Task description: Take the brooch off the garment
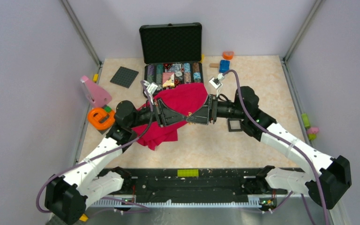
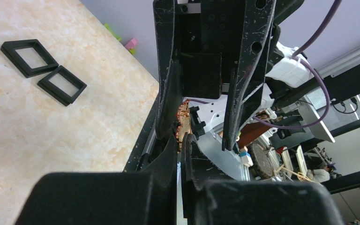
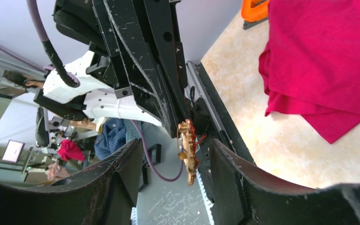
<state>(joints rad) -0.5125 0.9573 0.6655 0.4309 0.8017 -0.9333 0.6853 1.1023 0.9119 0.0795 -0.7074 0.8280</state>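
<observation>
**Pinching the brooch, clear of the cloth**

The left gripper (image 2: 182, 140) has its two padded fingers set to a narrow slit. The brooch (image 3: 188, 150), a spiky gold and orange-red ornament, is caught at their tips. In the right wrist view it juts from those tips at lower centre. There it is apart from the crimson garment (image 3: 323, 56), which lies crumpled on the table (image 1: 262, 145) at the upper right of that frame.

The right gripper (image 3: 176, 143) faces the left one head-on with its fingers spread wide, one on each side of the brooch. Whether either finger touches it cannot be told. From above, both grippers meet nose to nose at frame centre over the garment's lower edge, and their black bodies hide the brooch almost wholly.

An open black case (image 1: 170, 44) of small parts stands at top centre, just beyond the garment. An orange ring toy (image 1: 101, 117) sits at the left beside the left arm, with a pink piece (image 1: 95, 91) and a dark grey plate (image 1: 124, 76) above it. A blue block (image 1: 224, 65) lies at the upper right. Two black square frames (image 2: 28, 57) lie side by side at the upper left of the left wrist view.
</observation>
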